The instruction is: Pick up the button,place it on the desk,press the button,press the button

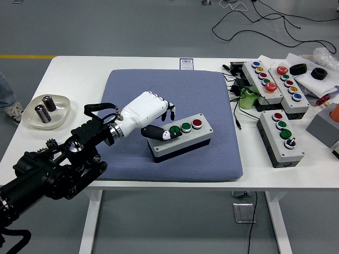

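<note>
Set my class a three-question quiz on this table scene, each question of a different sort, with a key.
1. True or false: the button box under the left hand lies on the blue mat.
2. The dish at the table's left holds: A batteries, B buttons, C cables?
3. What colour is the box's rightmost button?

Key: 1 true; 2 A; 3 red.

No text legible. A small tag (186,64) on the counter (79,74) carries print, too small to read.
</note>
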Available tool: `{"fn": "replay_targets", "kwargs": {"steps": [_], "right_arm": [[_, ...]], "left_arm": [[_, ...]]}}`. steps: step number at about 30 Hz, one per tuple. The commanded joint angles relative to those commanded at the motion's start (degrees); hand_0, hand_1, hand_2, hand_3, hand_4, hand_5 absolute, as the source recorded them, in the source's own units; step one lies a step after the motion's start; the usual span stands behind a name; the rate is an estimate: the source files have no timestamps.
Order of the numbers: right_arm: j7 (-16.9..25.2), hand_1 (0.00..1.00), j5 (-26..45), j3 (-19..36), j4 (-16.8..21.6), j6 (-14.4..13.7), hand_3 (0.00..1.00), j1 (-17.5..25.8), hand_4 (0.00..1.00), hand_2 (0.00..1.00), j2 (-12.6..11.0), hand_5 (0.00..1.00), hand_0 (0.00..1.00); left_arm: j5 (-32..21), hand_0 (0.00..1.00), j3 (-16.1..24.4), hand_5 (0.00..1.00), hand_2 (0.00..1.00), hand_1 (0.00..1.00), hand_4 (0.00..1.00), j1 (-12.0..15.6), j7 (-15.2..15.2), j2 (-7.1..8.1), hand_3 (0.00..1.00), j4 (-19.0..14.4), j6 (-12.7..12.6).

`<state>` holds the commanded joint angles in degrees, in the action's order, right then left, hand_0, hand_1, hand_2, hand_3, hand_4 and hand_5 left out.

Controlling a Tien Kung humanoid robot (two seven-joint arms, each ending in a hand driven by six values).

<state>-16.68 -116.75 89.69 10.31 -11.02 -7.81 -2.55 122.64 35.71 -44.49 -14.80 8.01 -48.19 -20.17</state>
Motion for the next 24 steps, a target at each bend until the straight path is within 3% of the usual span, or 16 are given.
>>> {"fn": "replay_targets", "kwargs": {"steps": [6, 13, 15, 16, 21, 22, 24], "right_arm": [[0.02, 0.646, 0.41, -0.31, 0.00, -0.04, 0.627, -0.05, 0.308, 0.683, 0.01, 0.171, 0.672], [0.04, 0.646, 0.35, -0.23, 0.00, -0.03, 0.627, -0.05, 0.308, 0.683, 0.04, 0.171, 0.672], [0.05, 0.646, 0.27, -0.15, 0.00, -0.03, 0.627, -0.05, 0.308, 0.683, 0.04, 0.171, 0.672], [0.06, 0.646, 0.29, -0.14, 0.00, -0.03, 0.627, -0.06, 0.308, 0.683, 0.03, 0.171, 0.672], [0.08, 0.646, 0.32, -0.13, 0.00, -0.02, 0.627, -0.09, 0.308, 0.683, 0.00, 0.171, 0.672], [0.07, 0.646, 0.30, -0.09, 0.00, -0.03, 0.627, -0.11, 0.308, 0.683, 0.01, 0.171, 0.672], [0.08, 0.646, 0.34, -0.08, 0.00, -0.03, 0.627, -0.12, 0.308, 0.683, 0.02, 0.171, 0.672]], "left_arm": [[0.51, 0.268, 0.14, 0.163, 0.493, 0.444, 0.718, 0.42, 0.16, 0.14, 0.548, 0.63, 0.49], [-3.03, 0.261, 2.65, 0.209, 0.517, 0.462, 0.753, 1.60, 0.25, 0.32, 0.587, -1.93, -0.42], [-3.77, 0.261, 3.31, 0.209, 0.517, 0.462, 0.753, 1.80, 0.32, 0.58, 0.587, -3.12, 0.05], [-4.15, 0.234, 3.72, 0.267, 0.533, 0.466, 0.794, 1.93, 0.48, 0.79, 0.638, -3.94, 0.49], [-5.58, 0.234, 5.24, 0.267, 0.533, 0.466, 0.794, 2.22, 1.77, 1.37, 0.638, -6.40, 3.27], [-5.93, 0.271, 5.42, 0.570, 0.607, 0.497, 0.881, 2.25, 2.09, 1.42, 0.728, -6.72, 3.77], [-7.34, 0.271, 6.09, 0.570, 0.607, 0.497, 0.881, 2.42, 3.36, 1.57, 0.728, -8.12, 5.63]]}}
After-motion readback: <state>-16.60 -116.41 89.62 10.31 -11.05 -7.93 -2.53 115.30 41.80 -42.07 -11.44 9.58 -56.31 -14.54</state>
